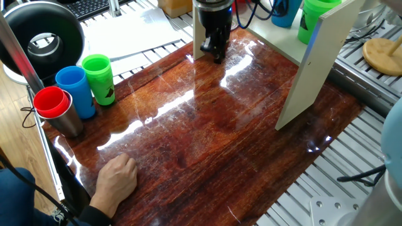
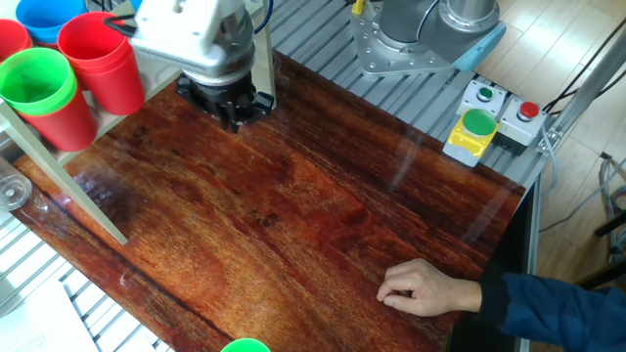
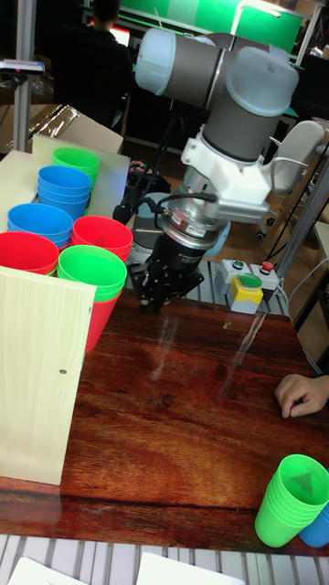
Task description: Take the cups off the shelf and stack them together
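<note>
Several cups stand on the shelf: a green stack (image 3: pixel 91 272), red ones (image 3: pixel 100 236) and blue ones (image 3: pixel 41 222); the other fixed view shows the green (image 2: pixel 37 82) and a red (image 2: pixel 98 57). The shelf's cream side panel (image 3: pixel 41 375) stands at the left. More cups stand off the shelf at the table's edge: green (image 1: pixel 98 78), blue (image 1: pixel 74 91) and red (image 1: pixel 52 102). My gripper (image 3: pixel 157 300) hangs well above the table beside the shelf's opening, closed and holding nothing. In one fixed view the gripper (image 1: pixel 212 53) is edge-on; from the other side the gripper (image 2: pixel 235 115) points down.
A person's hand (image 1: pixel 116 176) rests on the wooden table near its front edge. The red cup sits in a grey metal tumbler (image 1: pixel 69 122). A yellow and grey button box (image 2: pixel 479 127) sits off the table's corner. A black round device (image 1: pixel 41 37) stands behind the loose cups.
</note>
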Robot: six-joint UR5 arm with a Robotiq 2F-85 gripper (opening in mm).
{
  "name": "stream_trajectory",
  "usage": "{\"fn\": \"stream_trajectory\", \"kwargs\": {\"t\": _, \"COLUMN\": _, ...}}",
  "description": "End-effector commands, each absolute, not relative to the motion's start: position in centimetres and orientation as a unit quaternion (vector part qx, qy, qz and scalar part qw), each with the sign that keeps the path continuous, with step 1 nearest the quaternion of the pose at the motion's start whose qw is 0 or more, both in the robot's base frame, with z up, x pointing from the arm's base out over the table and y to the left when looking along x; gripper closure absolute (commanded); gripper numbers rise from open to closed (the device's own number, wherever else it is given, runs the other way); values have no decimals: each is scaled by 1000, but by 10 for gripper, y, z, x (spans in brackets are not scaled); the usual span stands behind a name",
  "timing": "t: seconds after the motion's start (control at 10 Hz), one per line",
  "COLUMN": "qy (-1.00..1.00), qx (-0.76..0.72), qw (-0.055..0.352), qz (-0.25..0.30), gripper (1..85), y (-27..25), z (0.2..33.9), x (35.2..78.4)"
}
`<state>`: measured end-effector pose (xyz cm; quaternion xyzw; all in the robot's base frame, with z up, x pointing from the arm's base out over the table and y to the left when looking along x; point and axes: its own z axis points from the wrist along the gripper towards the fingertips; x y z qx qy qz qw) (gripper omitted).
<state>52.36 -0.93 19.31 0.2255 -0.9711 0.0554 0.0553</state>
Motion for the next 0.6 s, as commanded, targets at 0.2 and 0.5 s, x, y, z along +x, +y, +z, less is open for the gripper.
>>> {"fn": "stream_trajectory", "kwargs": {"t": 0.2, "qy": -954, "qx": 289, "qw": 67, "qz": 47, "gripper": 840, "y": -1, "z": 227, "x": 489}}
{"fn": "stream_trajectory", "kwargs": {"t": 0.5, "qy": -943, "qx": 317, "qw": 67, "qz": 80, "gripper": 840, "y": -16, "z": 255, "x": 463}}
